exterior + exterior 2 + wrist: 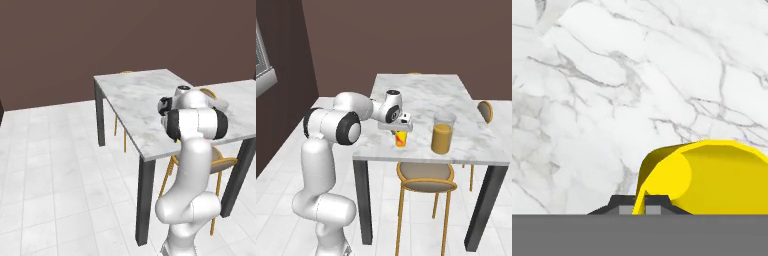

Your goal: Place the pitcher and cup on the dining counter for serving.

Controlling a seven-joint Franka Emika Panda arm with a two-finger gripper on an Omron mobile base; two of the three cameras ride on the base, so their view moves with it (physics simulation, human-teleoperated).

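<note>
The marble-topped dining counter [421, 95] carries the clear pitcher [442, 132] of orange liquid near its front edge, with a round-seated chair [426, 179] tucked beneath. Just left of the pitcher, the gripper [400, 134] points down over the counter with its jaws closed on the rim of the small yellow cup [401, 138]. No writing shows anywhere.

A white marble surface [421, 92] on dark legs has a wide bare stretch across its middle and far end, open for a hand to pass. Near the front edge two things stand in the way: a small yellow cup [401, 138] under the robot's hand, and a tall clear pitcher [442, 132] of orange liquid well apart to its right, with bare marble between them. A round-seated chair [426, 177] is tucked below that front edge.
</note>
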